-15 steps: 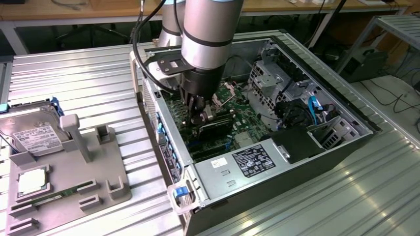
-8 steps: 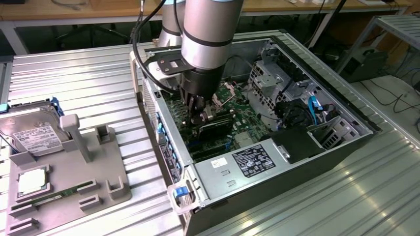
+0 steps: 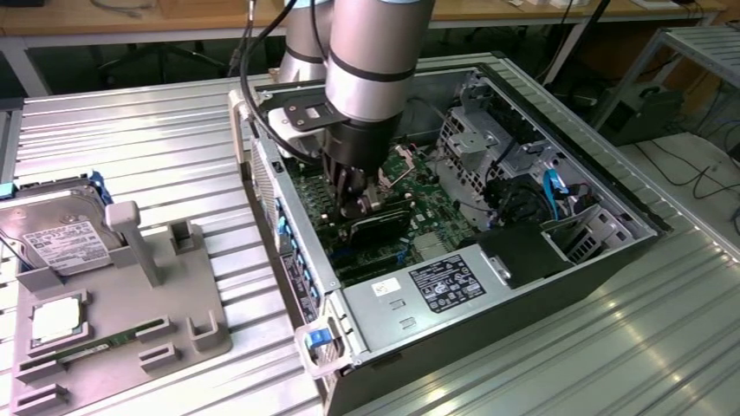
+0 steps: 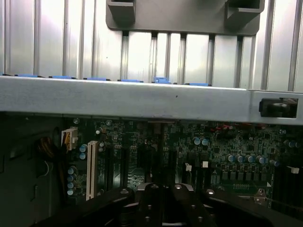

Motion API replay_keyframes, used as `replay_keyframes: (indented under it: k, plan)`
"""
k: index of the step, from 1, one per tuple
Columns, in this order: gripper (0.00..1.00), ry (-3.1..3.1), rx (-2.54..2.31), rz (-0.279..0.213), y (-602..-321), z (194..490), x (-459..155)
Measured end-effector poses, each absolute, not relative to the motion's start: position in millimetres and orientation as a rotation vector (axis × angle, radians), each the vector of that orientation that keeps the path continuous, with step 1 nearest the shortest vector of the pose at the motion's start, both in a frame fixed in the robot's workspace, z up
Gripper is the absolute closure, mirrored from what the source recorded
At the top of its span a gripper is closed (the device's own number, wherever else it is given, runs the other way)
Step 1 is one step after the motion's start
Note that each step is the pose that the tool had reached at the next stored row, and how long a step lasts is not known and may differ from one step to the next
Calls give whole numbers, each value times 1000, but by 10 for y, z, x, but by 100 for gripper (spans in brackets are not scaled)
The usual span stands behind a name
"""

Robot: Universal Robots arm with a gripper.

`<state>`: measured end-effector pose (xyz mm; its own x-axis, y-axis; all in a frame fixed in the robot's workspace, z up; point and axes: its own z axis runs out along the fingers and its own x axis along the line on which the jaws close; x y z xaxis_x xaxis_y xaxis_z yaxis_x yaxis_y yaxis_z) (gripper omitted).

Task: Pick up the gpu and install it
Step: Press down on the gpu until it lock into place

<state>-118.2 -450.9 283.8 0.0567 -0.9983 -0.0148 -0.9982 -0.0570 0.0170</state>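
A: Where is the arm [image 3: 364, 61] sitting at this moment?

B: It is reaching down into the open computer case [image 3: 463, 251], which is lying on its side on the ribbed metal counter [image 3: 139, 147]. The hand [image 3: 353, 195] is hanging low over the green motherboard [image 3: 428, 221], near the case wall that faces the exterior view's left.

A: And the gpu?

B: The gpu [image 3: 379, 227] is showing as a dark flat card just beneath the hand, lying over the motherboard's slot area. It looks to be touching the fingertips, though I cannot tell whether it is fully seated.

A: Is the hand gripping it?

B: I cannot tell. The fingers are pointing down at the card and are close together, but whether they have hold of it is not showing. In the wrist view the hand's black body [image 4: 163, 205] is looking across the motherboard [image 4: 189, 151], with a white slot [image 4: 92, 169] standing out and the case's grey rim [image 4: 142, 100] running across behind it.

A: What else is lying on the counter?

B: A grey parts tray [image 3: 127, 321] is sitting toward the exterior view's left edge of the counter, well apart from the case. It is holding a silver hard drive [image 3: 58, 238] with a white label, a processor [image 3: 55, 319] and a slim green memory stick [image 3: 104, 341].
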Motion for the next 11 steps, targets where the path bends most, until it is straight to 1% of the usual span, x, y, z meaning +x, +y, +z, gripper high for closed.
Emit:
replay_keyframes:
  k: [11]
  plan:
    - [89,-2156,2282,-35,-4507,2831,-1102]
